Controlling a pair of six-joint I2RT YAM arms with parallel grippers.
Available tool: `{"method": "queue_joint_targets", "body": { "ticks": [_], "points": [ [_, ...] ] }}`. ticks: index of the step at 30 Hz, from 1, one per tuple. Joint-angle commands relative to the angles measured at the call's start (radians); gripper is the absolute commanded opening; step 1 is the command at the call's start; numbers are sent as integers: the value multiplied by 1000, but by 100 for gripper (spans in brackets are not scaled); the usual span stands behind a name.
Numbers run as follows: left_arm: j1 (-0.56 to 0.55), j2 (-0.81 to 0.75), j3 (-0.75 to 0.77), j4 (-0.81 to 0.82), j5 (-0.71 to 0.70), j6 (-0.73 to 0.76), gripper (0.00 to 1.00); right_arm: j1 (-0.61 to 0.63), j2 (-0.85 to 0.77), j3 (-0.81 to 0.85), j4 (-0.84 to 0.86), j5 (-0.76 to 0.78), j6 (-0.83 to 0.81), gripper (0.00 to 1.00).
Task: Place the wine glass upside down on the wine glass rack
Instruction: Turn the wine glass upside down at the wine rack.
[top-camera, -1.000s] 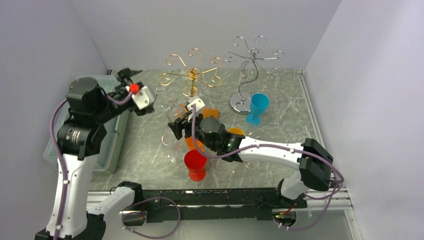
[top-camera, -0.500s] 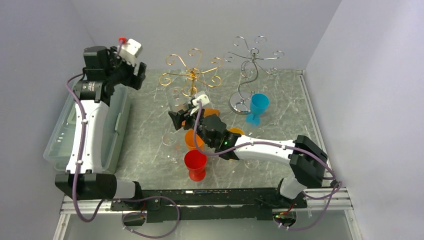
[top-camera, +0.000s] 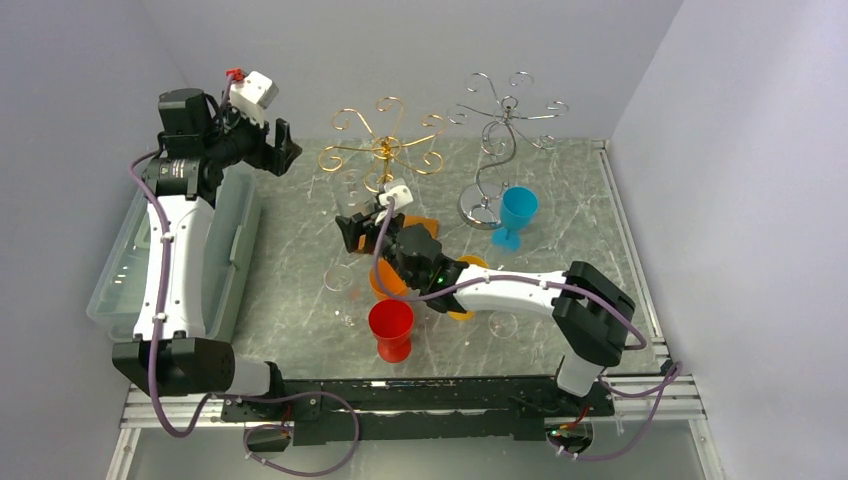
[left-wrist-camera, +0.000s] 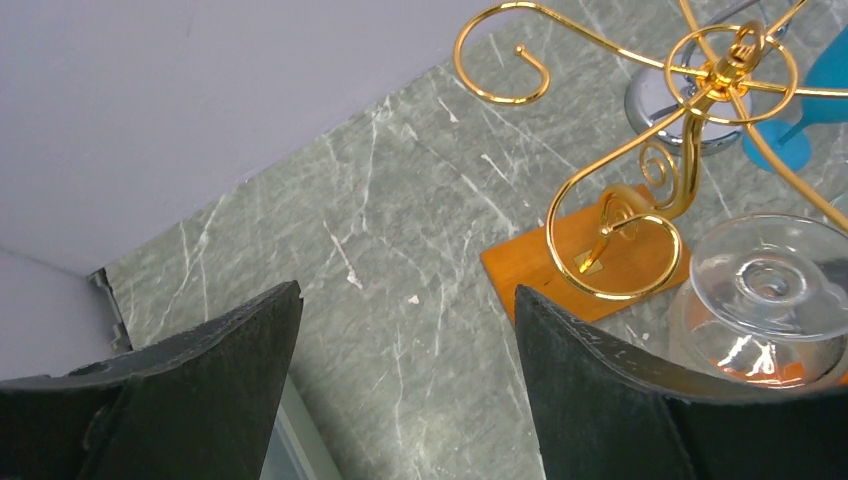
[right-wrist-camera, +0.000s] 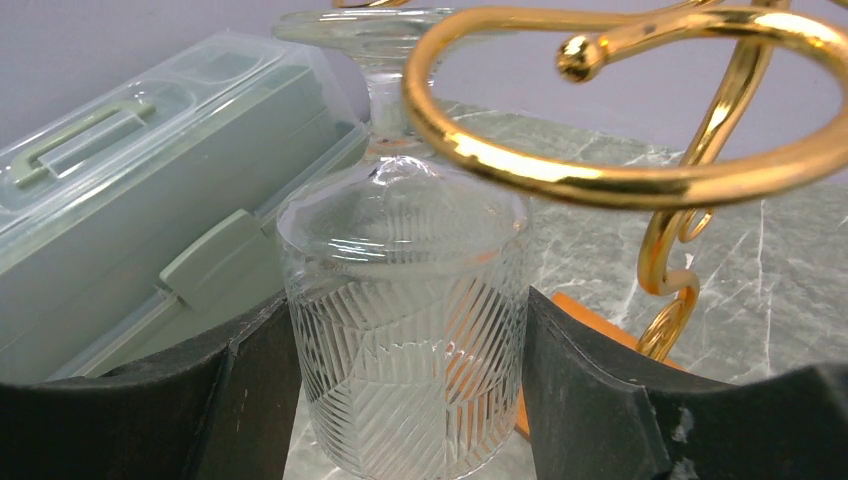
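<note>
Holding the wine glass (right-wrist-camera: 405, 300) already inverted: right gripper (top-camera: 358, 232) is clamped on the cut-pattern bowl, stem and foot pointing up.

- Flip: done, as far as I can judge. Rim down, foot at the top edge of the right wrist view.
- Position: glass is off the table, just beside the gold rack (top-camera: 383, 150), on its near-left side. In the right wrist view one gold loop (right-wrist-camera: 600, 170) crosses in front of the stem. From the left wrist view the foot sits beside the rack's lower curl, under one of the arms.
- Hang: not done, I'd say. Can't see the stem inside any loop slot, and the foot isn't resting on the wire. Depth between stem and loop is hard to read.
- Left: line the stem up with a loop opening, slide in, let the foot seat on the wire, release, back out.

Left gripper (left-wrist-camera: 405, 390) is high at the back-left near the grey bin (top-camera: 120, 270), jaws apart, holding nothing, looking down at the rack.

Clutter to mind: orange glasses (top-camera: 385, 280) right under the right arm, red glass (top-camera: 390, 325) nearer, blue glass (top-camera: 516, 212) by the silver rack (top-camera: 505, 130).
</note>
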Motion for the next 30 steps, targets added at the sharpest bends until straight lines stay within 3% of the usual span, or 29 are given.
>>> {"method": "queue_joint_targets", "body": {
  "ticks": [1, 13, 19, 26, 30],
  "points": [
    [-1, 23, -6, 73, 82, -47, 82, -16, -8, 76, 133, 0, 13, 20],
    [-19, 72, -13, 124, 276, -129, 76, -49, -145, -41, 58, -34, 51, 19],
    [-56, 28, -49, 79, 345, -85, 71, -59, -212, -109, 28, -32, 75, 18],
    [-71, -40, -91, 3, 365, -37, 69, -67, -254, -150, -16, -37, 92, 17],
    [-71, -56, -47, 16, 257, -91, 72, -70, -281, -179, -26, -30, 92, 17]
  ]
}}
